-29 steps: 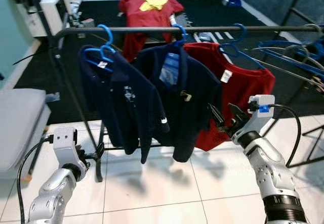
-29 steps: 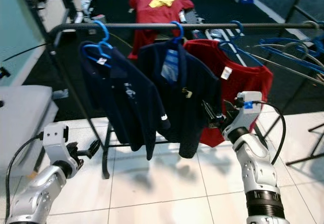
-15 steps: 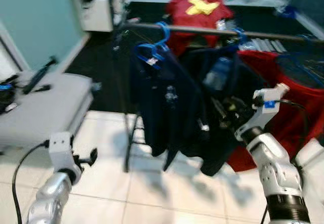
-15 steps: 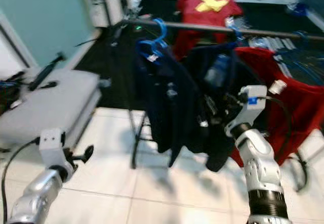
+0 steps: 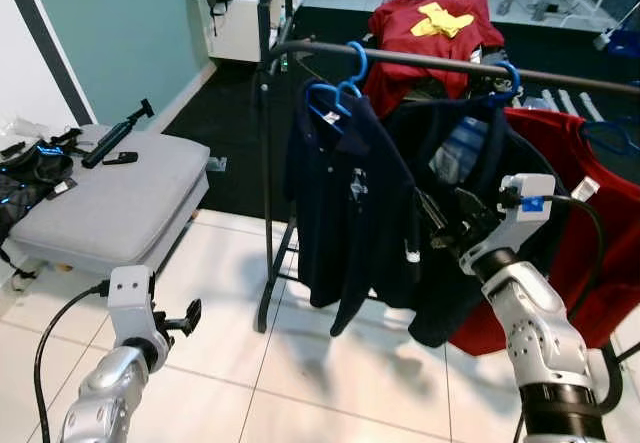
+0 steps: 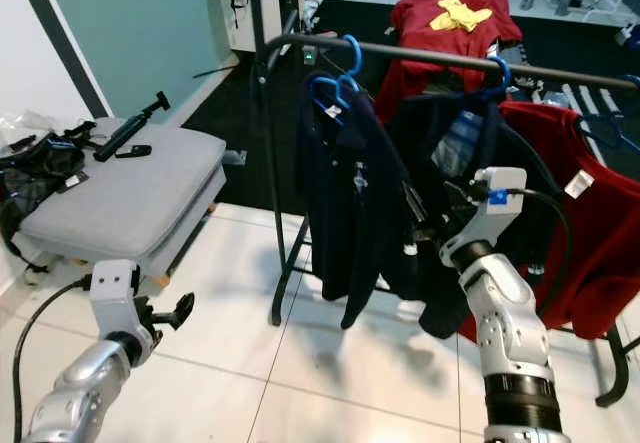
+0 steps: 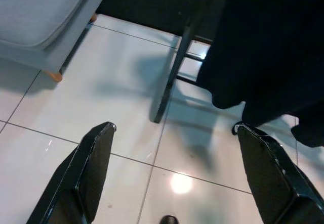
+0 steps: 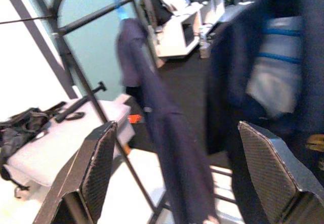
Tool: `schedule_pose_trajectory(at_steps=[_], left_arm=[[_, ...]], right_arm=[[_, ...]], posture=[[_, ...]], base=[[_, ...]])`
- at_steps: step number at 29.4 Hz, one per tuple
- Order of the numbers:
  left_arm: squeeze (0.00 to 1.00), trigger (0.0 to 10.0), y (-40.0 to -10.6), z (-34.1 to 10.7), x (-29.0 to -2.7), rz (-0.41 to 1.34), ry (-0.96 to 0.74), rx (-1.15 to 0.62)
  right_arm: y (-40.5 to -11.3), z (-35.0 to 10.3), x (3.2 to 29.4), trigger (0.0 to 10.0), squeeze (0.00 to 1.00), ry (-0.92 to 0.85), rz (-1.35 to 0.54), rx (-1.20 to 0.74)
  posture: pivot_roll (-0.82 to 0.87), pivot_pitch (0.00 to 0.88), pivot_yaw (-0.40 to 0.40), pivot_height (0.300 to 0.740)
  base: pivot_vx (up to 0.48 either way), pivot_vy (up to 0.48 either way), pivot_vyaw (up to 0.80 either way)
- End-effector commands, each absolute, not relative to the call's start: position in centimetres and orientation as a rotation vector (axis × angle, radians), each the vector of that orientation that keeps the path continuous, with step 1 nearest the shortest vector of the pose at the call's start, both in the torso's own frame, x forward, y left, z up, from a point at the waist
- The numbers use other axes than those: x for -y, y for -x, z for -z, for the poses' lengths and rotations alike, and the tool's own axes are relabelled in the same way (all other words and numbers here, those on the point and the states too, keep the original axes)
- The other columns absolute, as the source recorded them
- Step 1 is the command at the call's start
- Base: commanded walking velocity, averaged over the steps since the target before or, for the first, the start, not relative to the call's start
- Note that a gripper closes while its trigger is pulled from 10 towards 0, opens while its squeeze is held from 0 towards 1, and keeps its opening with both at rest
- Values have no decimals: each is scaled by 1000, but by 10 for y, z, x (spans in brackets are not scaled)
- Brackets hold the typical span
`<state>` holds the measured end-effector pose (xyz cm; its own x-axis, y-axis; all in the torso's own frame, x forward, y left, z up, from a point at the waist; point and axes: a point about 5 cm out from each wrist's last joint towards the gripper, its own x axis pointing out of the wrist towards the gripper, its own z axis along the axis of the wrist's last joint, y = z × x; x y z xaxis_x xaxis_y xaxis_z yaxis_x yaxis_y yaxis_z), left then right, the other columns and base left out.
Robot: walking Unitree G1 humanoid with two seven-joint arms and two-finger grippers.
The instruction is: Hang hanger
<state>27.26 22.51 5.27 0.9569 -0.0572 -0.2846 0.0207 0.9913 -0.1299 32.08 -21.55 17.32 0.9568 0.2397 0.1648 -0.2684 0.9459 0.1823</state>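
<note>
Camera has swung left since a second ago: grey cushioned bench point(image 5: 105, 198) and teal wall point(image 5: 120, 23) now in view, rack itself hasn't shifted. Clothes rail point(image 5: 420, 60) carries a blue hanger point(image 5: 340, 88) with a navy shirt point(image 5: 345, 203), a second navy shirt point(image 5: 455, 213) beside it, and a red shirt point(image 5: 575, 233) cut off at the frame edge. Right pincer point(image 5: 447, 225) is raised against the second navy shirt, fingers spread, nothing between them (tips hard to separate from the dark cloth). Left pincer point(image 5: 185, 315) hangs low over the white tile floor point(image 5: 330, 383), also spread and empty. Another red shirt point(image 5: 435, 23) lies behind the rail, partly hidden.
</note>
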Motion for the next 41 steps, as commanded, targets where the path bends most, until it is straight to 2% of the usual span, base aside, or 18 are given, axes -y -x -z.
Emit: schedule_pose_trajectory(at_steps=[1, 8, 26, 36, 41], left_arm=[[0, 10000, -272, -50, -224, 45, 125, -301], [0, 10000, -272, -49, -222, 49, 133, -295], [0, 10000, -277, -54, -222, 37, 142, -261], [0, 10000, -279, -55, -226, 5, 102, -247], [0, 10000, -279, -58, -229, -1, 76, -226]], right_arm=[[-321, -175, 214, 10000, 0, -216, -264, 143], [-321, -177, 213, 10000, 0, -206, -271, 150], [-323, -184, 212, 10000, 0, -199, -264, 175], [-338, -203, 214, 10000, 0, -220, -270, 236], [-347, -211, 204, 10000, 0, -226, -304, 248]], posture=[[-58, 114, -32, 740], [-68, 115, -33, 740], [-59, 121, -32, 740], [-66, 127, -24, 740], [-60, 139, -25, 740]], base=[[0, -431, 0], [0, -397, 0], [0, 0, 0], [0, 0, 0], [136, 0, 0]])
